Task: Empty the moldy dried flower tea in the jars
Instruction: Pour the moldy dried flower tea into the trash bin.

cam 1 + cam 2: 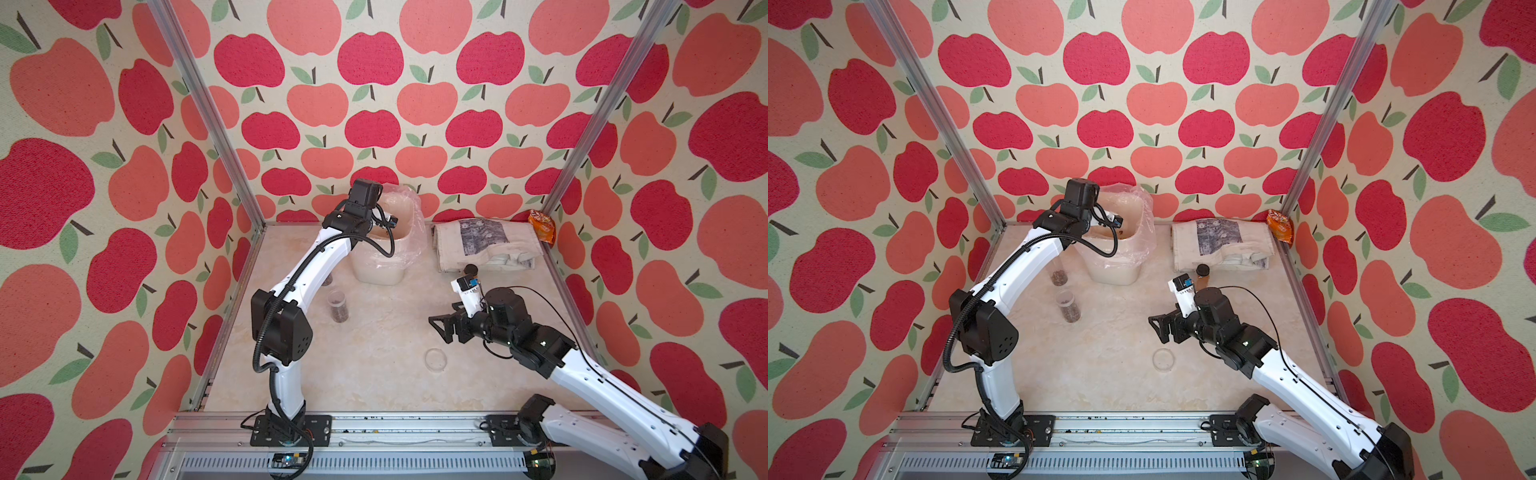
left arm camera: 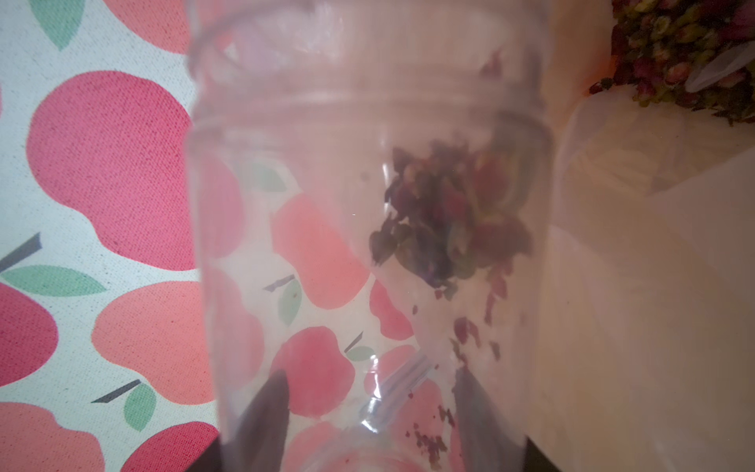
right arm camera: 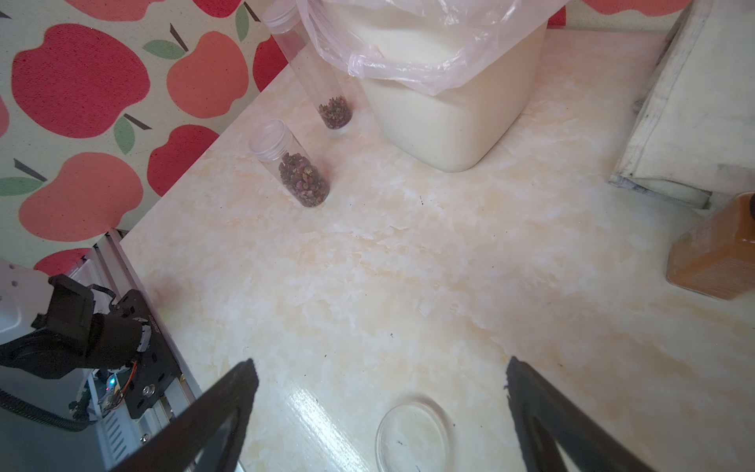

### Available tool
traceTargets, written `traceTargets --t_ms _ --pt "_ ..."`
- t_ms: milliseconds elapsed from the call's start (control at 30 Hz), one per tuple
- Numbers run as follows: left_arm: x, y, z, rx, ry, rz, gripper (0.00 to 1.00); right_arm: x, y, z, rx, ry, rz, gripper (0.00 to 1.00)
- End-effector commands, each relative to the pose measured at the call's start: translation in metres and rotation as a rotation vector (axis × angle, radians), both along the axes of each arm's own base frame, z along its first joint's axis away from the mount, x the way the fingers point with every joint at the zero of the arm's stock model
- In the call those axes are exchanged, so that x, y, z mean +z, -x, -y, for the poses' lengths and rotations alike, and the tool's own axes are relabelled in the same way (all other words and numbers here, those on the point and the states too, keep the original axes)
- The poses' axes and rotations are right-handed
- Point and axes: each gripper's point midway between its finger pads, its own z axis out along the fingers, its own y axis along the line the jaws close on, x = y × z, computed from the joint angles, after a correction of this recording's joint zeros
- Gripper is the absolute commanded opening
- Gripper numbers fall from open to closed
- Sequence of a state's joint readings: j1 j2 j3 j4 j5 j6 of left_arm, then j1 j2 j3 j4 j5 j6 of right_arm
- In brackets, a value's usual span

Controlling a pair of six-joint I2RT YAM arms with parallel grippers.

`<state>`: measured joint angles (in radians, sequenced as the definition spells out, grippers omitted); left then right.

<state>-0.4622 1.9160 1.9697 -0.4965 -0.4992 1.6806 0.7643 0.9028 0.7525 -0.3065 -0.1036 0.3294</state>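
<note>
1. Clear jar [image 2: 367, 122], pinched in the left claw [image 2: 369, 408], hangs over the white bin [image 1: 376, 270] at frame centre; dried flower tea [image 2: 449, 220] clings inside.
2. Right claw [image 1: 437, 330], spread, hovers right of centre.
3. Two more jars [image 1: 1068, 306] stand left of centre.

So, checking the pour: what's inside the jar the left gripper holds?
The clear jar holds a clump of dried flower tea against one wall near the neck, crumbs trailing toward the base. The left gripper hides part of the lower wall; the bottom is out of frame.
</note>
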Motion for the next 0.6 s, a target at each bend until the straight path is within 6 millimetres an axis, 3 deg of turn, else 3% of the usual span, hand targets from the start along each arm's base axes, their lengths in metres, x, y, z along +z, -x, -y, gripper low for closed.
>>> traceTargets --t_ms 0,167,300,567 --pt "0.025 0.011 -0.009 0.006 0.119 0.031 0.00 0.028 -0.007 -0.004 -0.005 -0.076 0.020 0.99" --pt "0.029 0.021 -0.013 0.005 0.292 -0.017 0.00 0.060 -0.023 -0.002 -0.026 -0.190 0.016 0.99" --pt "0.029 0.030 -0.014 -0.009 0.439 -0.069 0.00 0.093 -0.047 -0.005 -0.031 -0.331 -0.027 0.99" --pt "0.025 0.035 -0.014 -0.043 0.588 -0.111 0.00 0.147 -0.099 -0.036 0.056 -0.535 -0.149 0.88"
